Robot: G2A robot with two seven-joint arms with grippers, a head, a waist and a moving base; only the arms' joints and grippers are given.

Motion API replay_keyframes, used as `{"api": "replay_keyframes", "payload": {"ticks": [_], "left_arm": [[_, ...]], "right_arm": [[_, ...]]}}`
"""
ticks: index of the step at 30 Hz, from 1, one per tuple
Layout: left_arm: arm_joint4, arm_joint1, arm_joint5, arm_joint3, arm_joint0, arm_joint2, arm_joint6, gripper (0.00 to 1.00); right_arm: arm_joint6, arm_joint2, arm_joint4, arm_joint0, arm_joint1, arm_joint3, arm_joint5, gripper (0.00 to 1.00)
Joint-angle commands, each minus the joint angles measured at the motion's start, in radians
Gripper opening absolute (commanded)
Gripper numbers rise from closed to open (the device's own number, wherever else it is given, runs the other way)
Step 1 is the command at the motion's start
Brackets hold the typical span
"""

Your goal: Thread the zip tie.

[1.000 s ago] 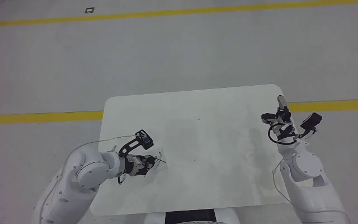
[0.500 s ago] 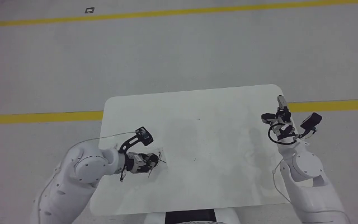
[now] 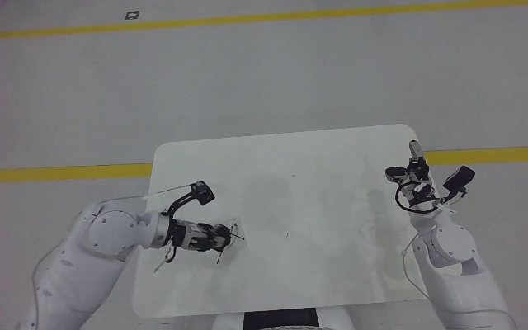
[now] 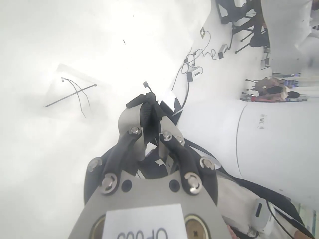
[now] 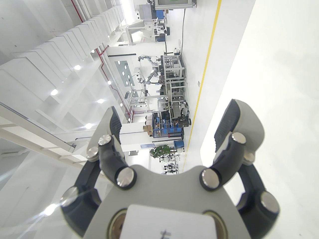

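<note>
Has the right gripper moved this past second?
No. The right gripper stays put at the edge of the table, beside the yellow floor line.

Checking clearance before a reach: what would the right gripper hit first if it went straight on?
Nothing close, it seems: the open right gripper points toward open floor and distant machinery; depth is hard to judge.

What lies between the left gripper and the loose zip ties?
Only bare table, in the left wrist view; the left gripper holds another zip tie.
</note>
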State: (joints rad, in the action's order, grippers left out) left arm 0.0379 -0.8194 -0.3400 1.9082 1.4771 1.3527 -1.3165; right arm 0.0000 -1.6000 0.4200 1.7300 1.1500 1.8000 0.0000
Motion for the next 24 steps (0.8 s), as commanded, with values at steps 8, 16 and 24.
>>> {"api": "replay_keyframes", "payload": {"ticks": [8, 16, 24], "left_arm": [[-0.188, -0.003, 0.000, -0.092, -0.034, 0.008, -0.073, 0.00], [-0.188, -0.003, 0.000, -0.092, -0.034, 0.008, -0.073, 0.00], [-0.397, 0.007, 0.000, -0.184, -0.049, 0.007, -0.073, 0.00]], "right_arm": [[0.000, 0.000, 0.000, 0.000, 0.000, 0.000, 0.000, 1.00], [0.000, 0.000, 0.000, 0.000, 0.000, 0.000, 0.000, 1.00], [0.000, 0.000, 0.000, 0.000, 0.000, 0.000, 0.000, 1.00]]}}
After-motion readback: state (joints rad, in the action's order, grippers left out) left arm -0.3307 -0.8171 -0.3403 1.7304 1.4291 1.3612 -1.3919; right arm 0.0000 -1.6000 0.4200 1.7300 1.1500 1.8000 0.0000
